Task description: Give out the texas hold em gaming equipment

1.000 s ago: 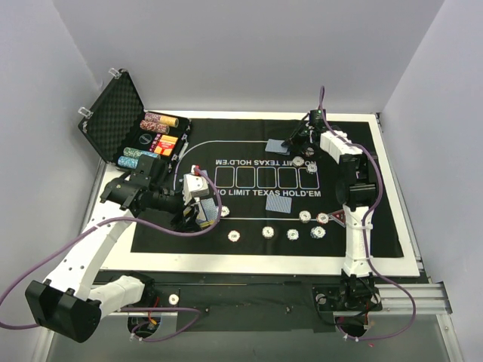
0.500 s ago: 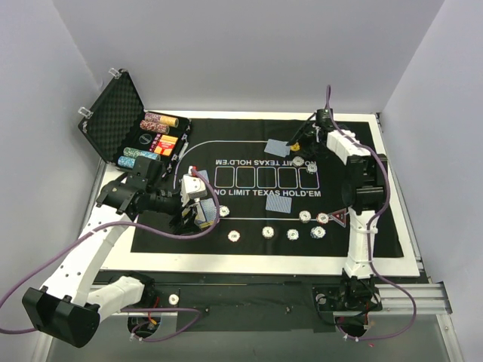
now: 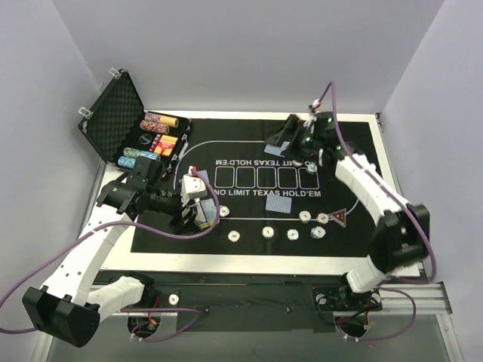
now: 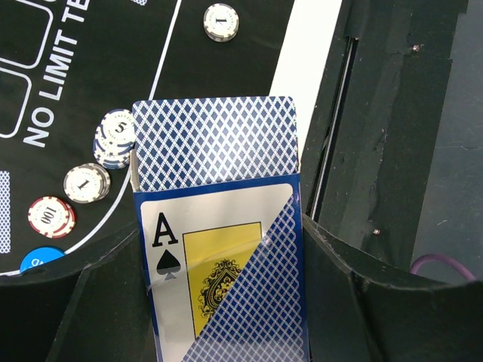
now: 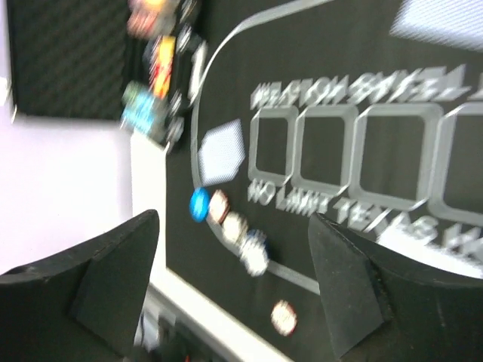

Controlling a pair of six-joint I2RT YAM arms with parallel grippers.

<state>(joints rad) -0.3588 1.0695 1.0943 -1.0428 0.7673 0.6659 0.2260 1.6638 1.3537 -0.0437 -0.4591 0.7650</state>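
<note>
My left gripper (image 4: 226,280) is shut on a deck of playing cards (image 4: 217,143): an ace-of-spades box with a blue-backed card sticking out of its top. In the top view this gripper (image 3: 198,208) sits at the mat's left end. Below it lie poker chips (image 4: 87,182), a short blue-and-white stack (image 4: 115,139) and a blue disc button (image 4: 41,260). My right gripper (image 3: 291,140) hovers over the far middle of the mat. Its jaws (image 5: 234,264) are open with nothing between them. A card (image 3: 281,204) lies face down mid-mat. A red triangular marker (image 3: 339,217) lies at the right.
The black foam-lined case (image 3: 121,121) stands open at the far left with chip rolls (image 3: 155,139) in it. More chips (image 3: 267,231) line the near arc of the black felt mat (image 3: 377,234). The right wrist view is blurred; it shows the blue disc (image 5: 199,204) and a card (image 5: 221,153).
My right gripper has opened and swung left from the far right of the mat, its elbow swinging out to the right. The left arm and deck have stayed put.
</note>
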